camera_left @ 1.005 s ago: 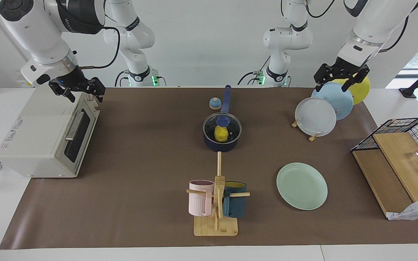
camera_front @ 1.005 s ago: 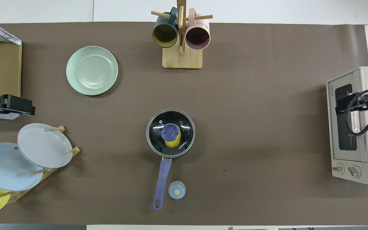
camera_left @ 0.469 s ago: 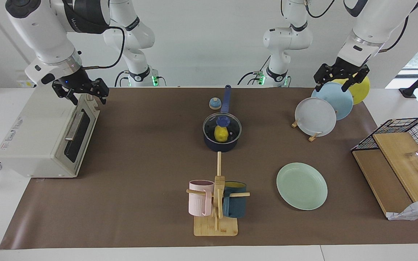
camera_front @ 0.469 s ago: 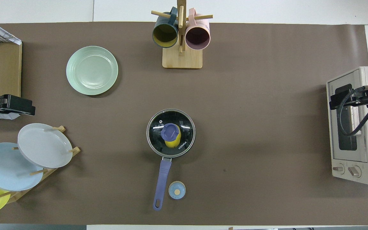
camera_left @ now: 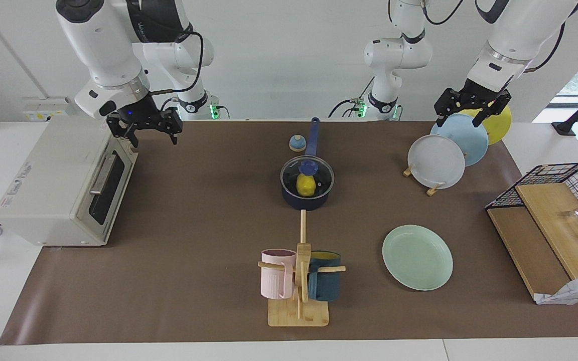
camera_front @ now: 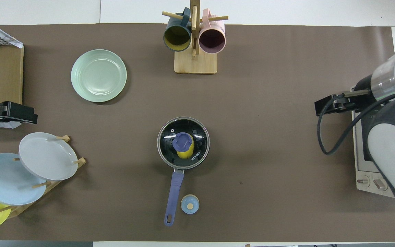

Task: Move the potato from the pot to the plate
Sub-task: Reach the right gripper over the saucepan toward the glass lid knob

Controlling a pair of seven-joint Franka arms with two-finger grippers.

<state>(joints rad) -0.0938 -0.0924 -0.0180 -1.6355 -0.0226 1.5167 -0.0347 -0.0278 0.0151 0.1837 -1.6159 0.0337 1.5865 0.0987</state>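
Note:
The navy pot (camera_left: 305, 202) stands mid-table with its long handle (camera_front: 175, 188) pointing toward the robots. A glass lid with a blue knob (camera_left: 308, 166) sits on it. The yellow potato (camera_left: 305, 185) shows through the lid inside the pot, also in the overhead view (camera_front: 185, 154). The mint-green plate (camera_left: 417, 256) lies flat, farther from the robots than the pot, toward the left arm's end (camera_front: 98, 75). My right gripper (camera_left: 152, 135) is open and empty, up in the air over the mat beside the toaster oven. My left gripper (camera_left: 460, 118) is open and empty over the plate rack.
A toaster oven (camera_left: 58, 175) stands at the right arm's end. A mug rack (camera_left: 299, 281) with pink and dark blue mugs is farther from the robots than the pot. A rack (camera_left: 434, 189) holds grey, light-blue and yellow plates. A small blue bell (camera_left: 296, 143) lies beside the pot's handle. A wire basket (camera_left: 555, 175) stands at the left arm's end.
My right gripper has moved from over the toaster oven toward the table's middle, now over the mat's edge. The left arm, pot, lid and potato have not moved.

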